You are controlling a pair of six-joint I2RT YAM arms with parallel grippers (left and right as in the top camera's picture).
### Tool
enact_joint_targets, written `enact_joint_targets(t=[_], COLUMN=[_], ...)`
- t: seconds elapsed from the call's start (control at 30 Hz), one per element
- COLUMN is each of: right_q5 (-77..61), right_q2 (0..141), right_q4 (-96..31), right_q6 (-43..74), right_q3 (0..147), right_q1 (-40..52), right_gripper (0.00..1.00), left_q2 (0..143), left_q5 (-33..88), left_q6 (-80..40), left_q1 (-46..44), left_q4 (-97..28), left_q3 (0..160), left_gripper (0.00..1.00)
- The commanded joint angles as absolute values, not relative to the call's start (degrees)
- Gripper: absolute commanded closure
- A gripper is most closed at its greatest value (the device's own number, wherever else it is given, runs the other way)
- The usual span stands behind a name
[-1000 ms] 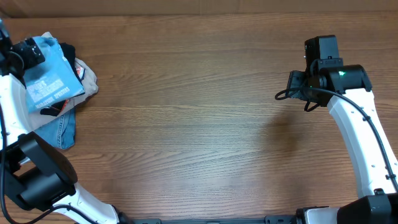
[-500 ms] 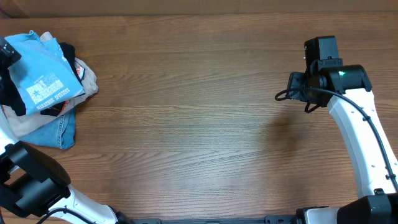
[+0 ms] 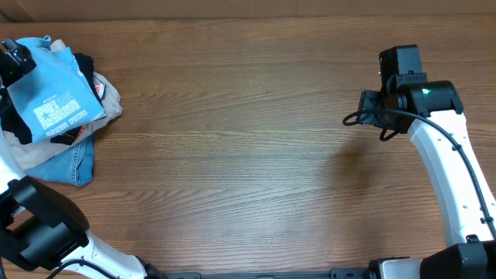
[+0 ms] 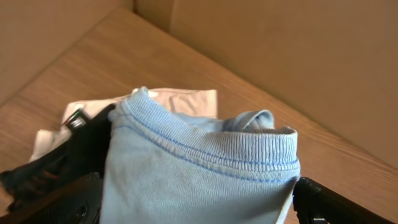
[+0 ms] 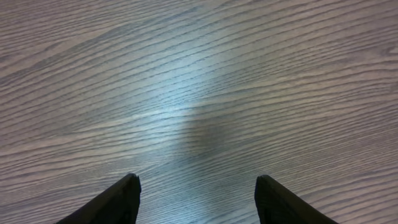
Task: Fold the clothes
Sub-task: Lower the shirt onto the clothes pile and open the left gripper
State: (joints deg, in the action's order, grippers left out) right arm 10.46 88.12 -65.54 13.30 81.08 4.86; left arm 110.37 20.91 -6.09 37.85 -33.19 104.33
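Seen from overhead, the light sky-blue cotton T-shirt (image 3: 56, 101) lies in the far left corner of the brown wooden bench (image 3: 248, 155), lettering facing up. It tops a small heap made up of a crumpled black garment (image 3: 84, 63), a beige garment (image 3: 113, 99) towards the middle of the bench, and a pair of blue denim jeans (image 3: 77, 163) spilling out towards the near edge. The left gripper (image 3: 17, 62) sits over the shirt's edge nearest the bench's left side. The right gripper (image 3: 399, 62) hangs above bare wood near the far right corner, well apart from the heap. In the left wrist view, the shirt's ribbed collar sits in the lower middle of the frame. The two black fingers (image 4: 336, 205) stand wide apart at the bottom corners, with the blue fabric spanning the whole gap between them. Whether their pads press the cloth cannot be told. The black garment lies just beside the shirt, and a pale cloth shows behind the collar. In the right wrist view, the claw is partly open and holds nothing; its two dark fingertips (image 5: 118, 200) frame only grey-brown wood grain.
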Motion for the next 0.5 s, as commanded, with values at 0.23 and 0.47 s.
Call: enact_joint_targets(t=[0.23, 0.47], right_q5=[10.26, 10.26], right_q2=[86.96, 86.96], right_q4=[-65.3, -65.32], right_q6=[13.52, 13.52], right_q3=[81.43, 81.43], right_q1=[4.64, 4.64], right_gripper=[0.38, 0.37], left_q2=[108.36, 108.36], left_q5=[25.78, 27.2], left_q6=[-7.57, -7.51], left_q1=[37.43, 37.43], left_q4=[-29.12, -34.26], left_q3=[105.89, 105.89], left_gripper=[0.0, 0.02])
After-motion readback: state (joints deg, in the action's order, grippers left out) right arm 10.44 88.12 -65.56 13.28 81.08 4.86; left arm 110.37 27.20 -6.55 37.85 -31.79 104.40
